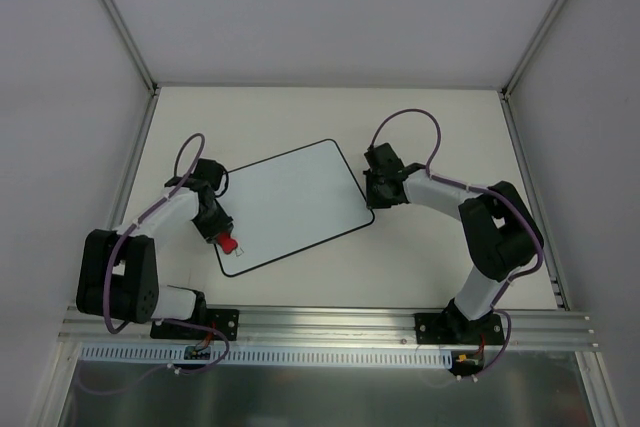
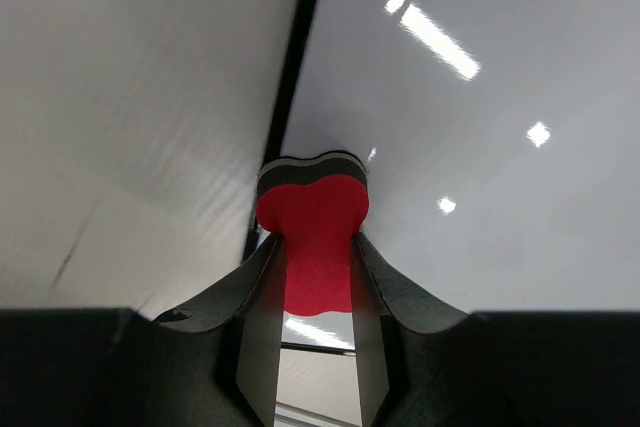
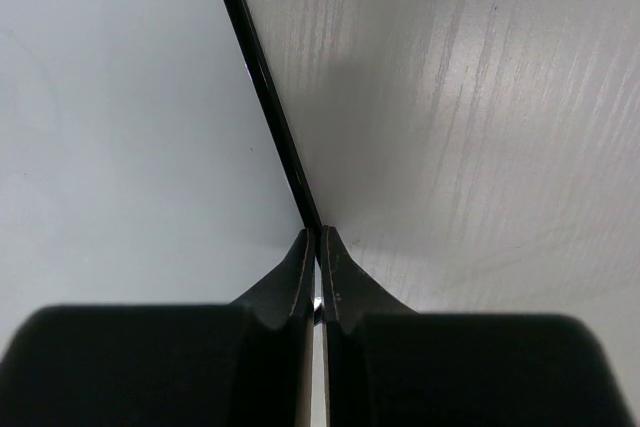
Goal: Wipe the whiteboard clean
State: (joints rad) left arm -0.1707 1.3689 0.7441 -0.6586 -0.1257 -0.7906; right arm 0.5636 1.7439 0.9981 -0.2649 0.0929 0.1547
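A cream-white desk (image 1: 440, 117) sits boxed in by plain pale grey wall panels (image 1: 330, 7) along its far, left and right edges, with thin metal posts (image 1: 118, 19) rising from the far corners and an aluminium rail (image 1: 330, 325) spanning its near edge, all under soft, even light.

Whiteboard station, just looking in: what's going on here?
The left gripper is shut on a red eraser, with the eraser's end against the whiteboard close to its near-left border. The right gripper is shut and empty. Its tips are on the board's right-hand border, apparently bracing it. From above the board looks almost blank, though there may be a small faint mark beside the eraser.
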